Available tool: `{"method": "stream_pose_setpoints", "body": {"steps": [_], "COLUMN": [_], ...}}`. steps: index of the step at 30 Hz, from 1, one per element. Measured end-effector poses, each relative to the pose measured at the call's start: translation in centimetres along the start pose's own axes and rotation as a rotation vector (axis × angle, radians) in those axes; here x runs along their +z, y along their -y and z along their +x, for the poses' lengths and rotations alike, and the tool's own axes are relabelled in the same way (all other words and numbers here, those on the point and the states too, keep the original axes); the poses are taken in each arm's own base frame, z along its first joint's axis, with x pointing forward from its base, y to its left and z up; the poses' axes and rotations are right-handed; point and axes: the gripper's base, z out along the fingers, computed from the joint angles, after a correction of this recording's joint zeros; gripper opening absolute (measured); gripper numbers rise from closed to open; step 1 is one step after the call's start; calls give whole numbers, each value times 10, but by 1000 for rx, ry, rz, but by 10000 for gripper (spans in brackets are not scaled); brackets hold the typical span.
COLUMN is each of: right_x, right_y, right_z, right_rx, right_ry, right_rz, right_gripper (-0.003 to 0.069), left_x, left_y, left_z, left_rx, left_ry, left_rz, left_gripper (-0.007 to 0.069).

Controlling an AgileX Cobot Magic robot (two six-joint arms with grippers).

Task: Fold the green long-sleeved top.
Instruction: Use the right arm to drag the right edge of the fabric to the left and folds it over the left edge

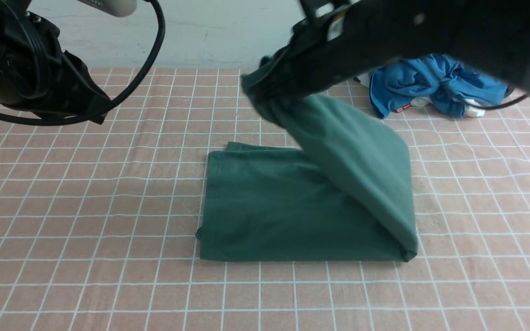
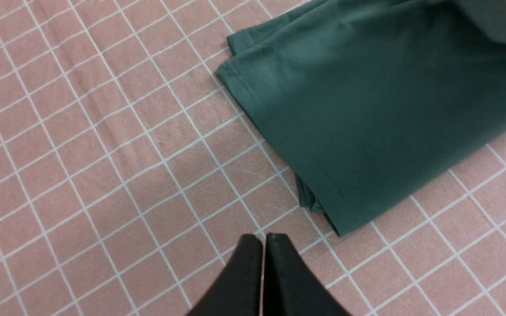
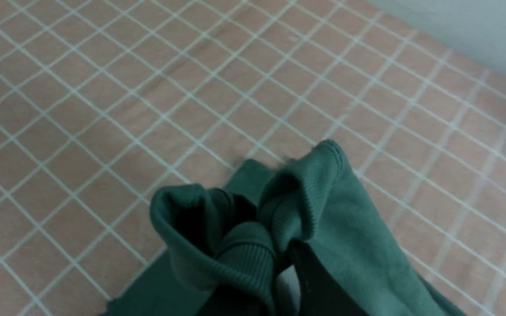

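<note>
Front view: right gripper (image 1: 260, 89) is pinching a bunched edge of the large dark green cotton jersey long-sleeved top (image 1: 283, 207). Its jaws are clamped on ribbed fabric, raised above the garment's far middle. The rest of the top is lying flat mid-table as a rough rectangle. The lifted flap is hinging along the right edge, with the near-right corner resting on the cloth. Left gripper (image 2: 259, 239) is hovering to the left of the top, apart from it, fingers pressed together and gripping nothing.

This is looking like a right-over-left fold.
- Doing it well means carrying the pinched edge leftward, low and level, with the flap taut so the right crease is running straight.
- The edge should be lining up with the left hem before release.
- Risk: right wrist view is showing the ribbed band rolled up in the grip, so it may be landing as a lump.

Surface: pink tablecloth with white grid lines (image 1: 85, 207), lightly wrinkled, is covering the table. Crumpled bright blue garment (image 1: 430, 82) is sitting far right, well apart from the top. Pale plain wall (image 1: 200, 32) is running behind the far edge.
</note>
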Motion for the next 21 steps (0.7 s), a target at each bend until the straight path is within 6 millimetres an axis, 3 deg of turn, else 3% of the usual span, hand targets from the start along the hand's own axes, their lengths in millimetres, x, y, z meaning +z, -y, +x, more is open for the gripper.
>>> {"method": "stream_pose_setpoints", "body": {"steps": [1,2,3,5,9,12,13,16,21], "right_x": [16,16,41,61,82,81,81,63,43], "right_y": [-6,-6,-15,-20,-22,-23,-23,-23,-15], "right_z": [5,4,14,26,42,42,42,28,13], "right_rx": [6,6,27,52,84,57,51,-27,-148], "right_ry": [-1,6,-6,-30,-82,-90,-91,-91,-109], "right_rz": [-17,-16,-42,-59,-76,-82,-83,-87,-25], "right_gripper": [29,29,29,31,82,198,207,375,491], "left_x": [0,0,1,1,1,1,1,1,1], "left_y": [0,0,0,-1,-3,-3,-3,-3,-4], "left_z": [1,1,3,3,4,4,4,4,4], "left_rx": [3,3,8,13,22,22,22,23,25], "left_ry": [-7,-8,-25,-32,-41,-41,-41,-40,-43], "left_rz": [-2,-2,-5,-13,-29,-32,-32,-34,-40], "left_gripper": [-3,-3,-3,-3,-3,-3,-3,-3,-3]}}
